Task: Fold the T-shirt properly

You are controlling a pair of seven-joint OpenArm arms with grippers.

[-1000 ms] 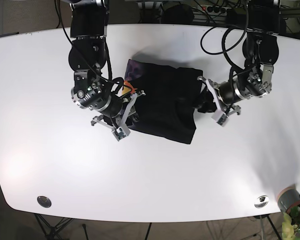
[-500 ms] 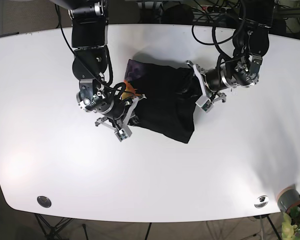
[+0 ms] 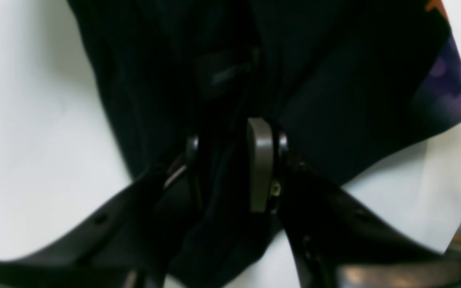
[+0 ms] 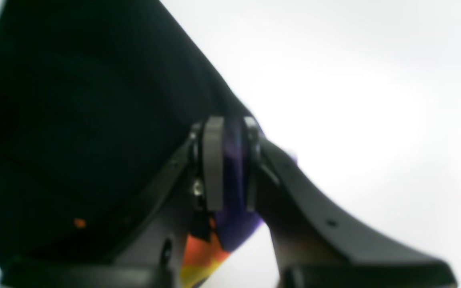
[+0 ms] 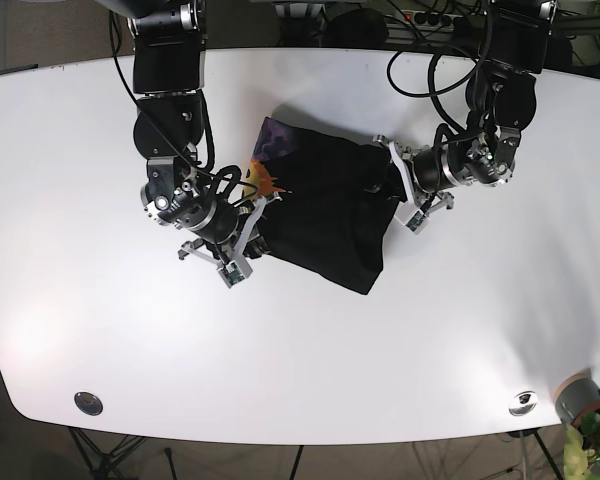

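Your left tool [image 3: 230,160] is clamped on the black T-shirt [image 5: 330,215]. Your right tool [image 4: 228,160] pinches its printed edge above the white tabletop [image 5: 300,350].

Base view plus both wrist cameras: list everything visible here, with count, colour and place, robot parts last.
T-shirt: one, black with purple and orange print, table centre, partly folded.
Table: one, white, fills the base view.
Round inserts: two, metallic, near front corners.
Plant pot: one, grey, beyond the front corner.
Cables: several, black, rear edge.
Left gripper: one, black, shut on shirt fabric.
Right gripper: one, black, shut on the printed edge.
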